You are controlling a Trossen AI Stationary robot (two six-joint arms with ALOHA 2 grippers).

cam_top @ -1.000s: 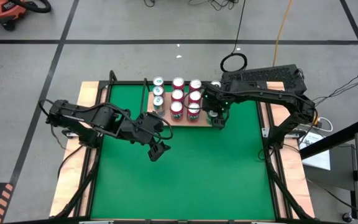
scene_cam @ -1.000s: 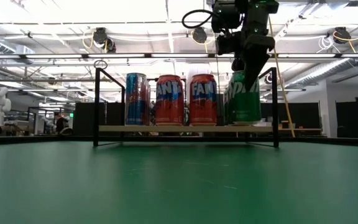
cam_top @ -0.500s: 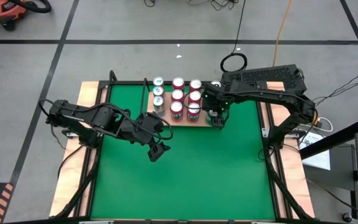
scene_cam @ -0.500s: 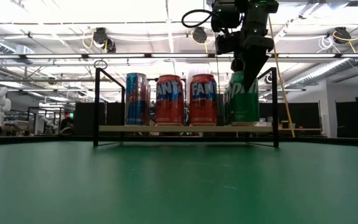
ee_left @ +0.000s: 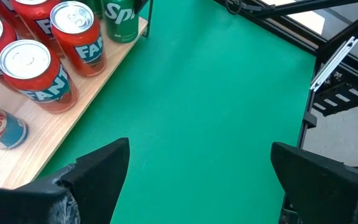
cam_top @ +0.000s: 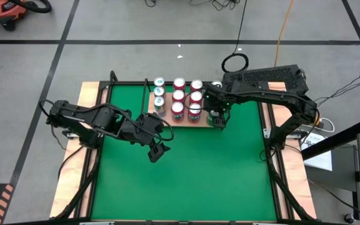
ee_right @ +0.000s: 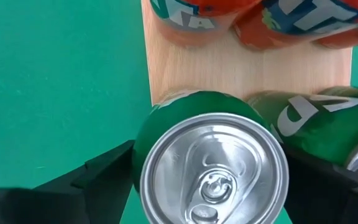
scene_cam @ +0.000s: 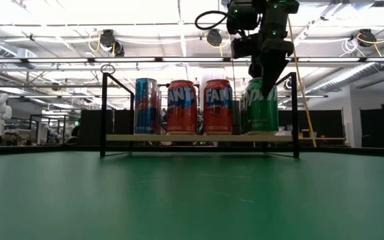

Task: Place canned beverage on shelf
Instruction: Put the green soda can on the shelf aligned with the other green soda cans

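A green Sprite can (scene_cam: 262,107) stands upright on the near right corner of the small wooden shelf (scene_cam: 179,138), beside two red Fanta cans (scene_cam: 199,107) and a blue-and-red can (scene_cam: 145,105). My right gripper (cam_top: 216,116) is above it, with a finger on either side of the can's top (ee_right: 213,177). A second green can (ee_right: 319,118) stands just behind it. My left gripper (cam_top: 158,152) is open and empty over the green mat (cam_top: 186,169), near the shelf's front left. My right gripper pinches the green can's upper wall (ee_right: 143,149) between its two fingers (ee_right: 104,174), one on each opposite side. The fingers come from above, pointing down. The can is upright, its base on the shelf board at the near right corner.
Several more cans (cam_top: 179,94) fill the shelf in rows. Thin black rails (scene_cam: 104,113) frame the shelf's sides and back. The green mat in front of the shelf is bare. Black frame bars (ee_left: 328,62) run along the table's edge.
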